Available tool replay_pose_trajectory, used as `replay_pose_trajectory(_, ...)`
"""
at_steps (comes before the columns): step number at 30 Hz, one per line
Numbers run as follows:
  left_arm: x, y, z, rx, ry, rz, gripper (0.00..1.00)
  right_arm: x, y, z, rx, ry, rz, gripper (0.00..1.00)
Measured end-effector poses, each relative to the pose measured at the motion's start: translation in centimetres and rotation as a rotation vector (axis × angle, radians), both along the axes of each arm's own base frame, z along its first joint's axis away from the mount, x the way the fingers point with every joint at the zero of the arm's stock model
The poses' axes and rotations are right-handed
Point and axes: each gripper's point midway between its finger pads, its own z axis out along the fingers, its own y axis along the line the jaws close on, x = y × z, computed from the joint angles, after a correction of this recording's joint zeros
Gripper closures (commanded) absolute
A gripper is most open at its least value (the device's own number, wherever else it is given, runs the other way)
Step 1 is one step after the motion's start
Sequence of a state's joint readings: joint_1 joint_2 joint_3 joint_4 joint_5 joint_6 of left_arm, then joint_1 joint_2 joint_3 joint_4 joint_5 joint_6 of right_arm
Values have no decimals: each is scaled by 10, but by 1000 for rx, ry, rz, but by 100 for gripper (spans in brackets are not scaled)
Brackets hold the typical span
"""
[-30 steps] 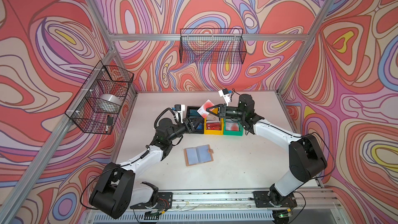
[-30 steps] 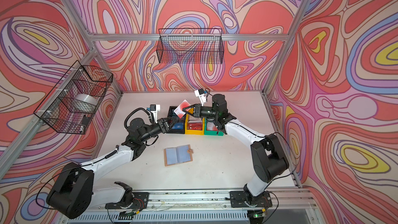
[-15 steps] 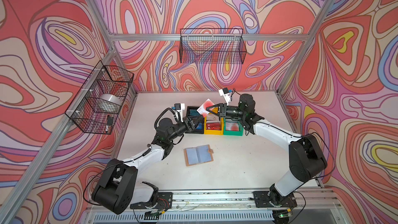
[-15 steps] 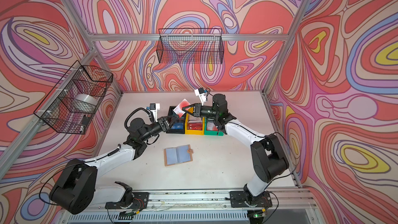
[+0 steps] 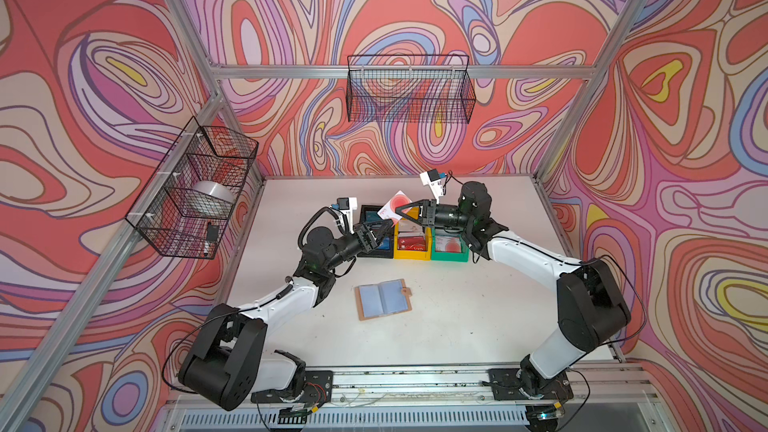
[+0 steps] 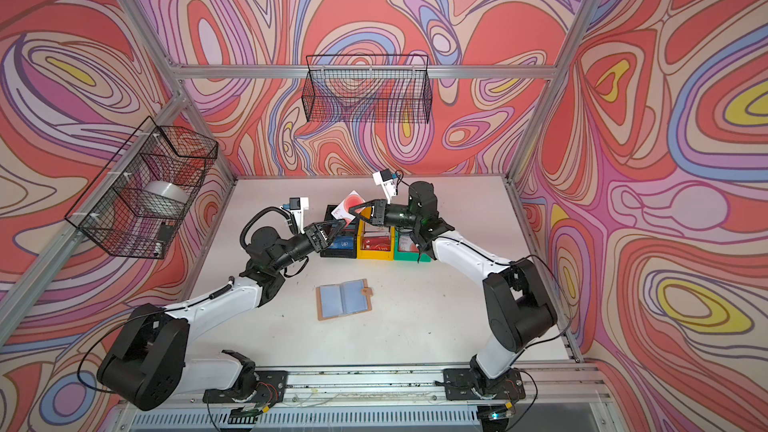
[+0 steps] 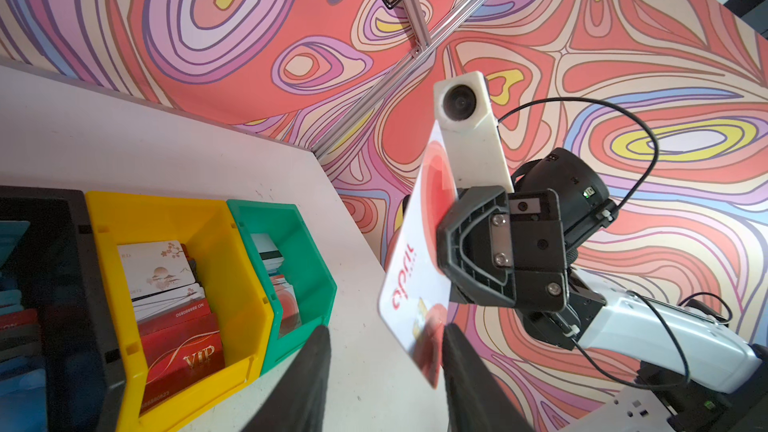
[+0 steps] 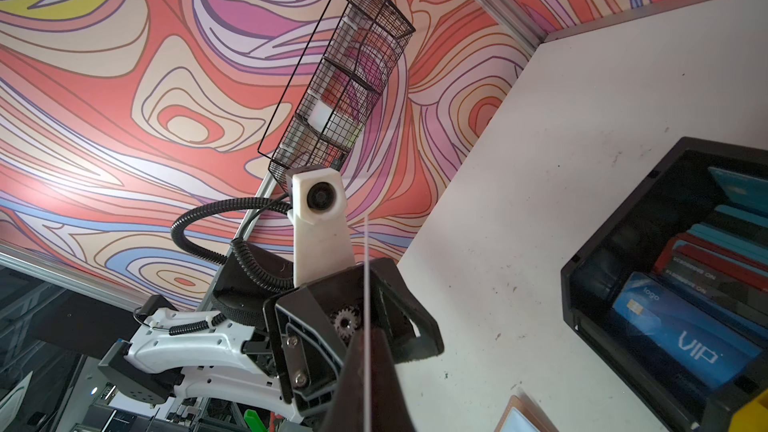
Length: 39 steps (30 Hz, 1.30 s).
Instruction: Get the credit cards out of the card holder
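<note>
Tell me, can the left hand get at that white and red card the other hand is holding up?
Probably yes. The left hand is open, and a free corner of the card sits between its fingers, with nothing blocking. The right hand pinches the card's far side.

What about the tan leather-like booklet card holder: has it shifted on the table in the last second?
No. The tan booklet card holder lies open in the same spot, in front of the yellow plastic bin and clear of it.
</note>
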State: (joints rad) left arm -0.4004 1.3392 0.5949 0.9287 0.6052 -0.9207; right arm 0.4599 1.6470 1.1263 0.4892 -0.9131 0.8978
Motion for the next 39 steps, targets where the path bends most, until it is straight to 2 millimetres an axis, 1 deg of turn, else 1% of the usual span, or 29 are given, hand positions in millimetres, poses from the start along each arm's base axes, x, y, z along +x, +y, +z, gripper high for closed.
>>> replay_pose_trajectory(2,0,0,2,-4,-6,1,64,0,0,1,5,-2,1,100)
replay_pose_trajectory(7,-1,-3,4,-16,-10,-4,77,0,1,-1,14,-4,1,100)
replay_pose_trajectory(12,-1,-6,3,-28,-6,-11,77,1,4,-6,20,11,3,100)
replay_pose_trajectory(15,1,-7,3,-37,-2,-12,89,1,4,-8,32,13,2,100)
replay_pose_trajectory(20,0,-9,4,-53,8,-18,99,4,4,-12,47,21,-6,100)
replay_pose_trajectory(22,0,-8,4,-54,9,-14,100,4,5,-12,51,16,-5,98)
replay_pose_trajectory(24,0,-8,5,-52,12,-12,100,4,5,-12,51,15,-3,94)
replay_pose_trajectory(28,-1,-7,6,-35,19,-6,100,2,5,-13,44,17,11,81)
replay_pose_trajectory(31,-2,-6,6,-23,24,-4,100,-3,7,-21,19,37,38,71)
replay_pose_trajectory(35,0,-6,4,-13,48,-5,100,-7,10,-28,-43,42,79,68)
replay_pose_trajectory(39,1,-1,0,-15,81,-22,100,-10,5,-28,-130,15,103,67)
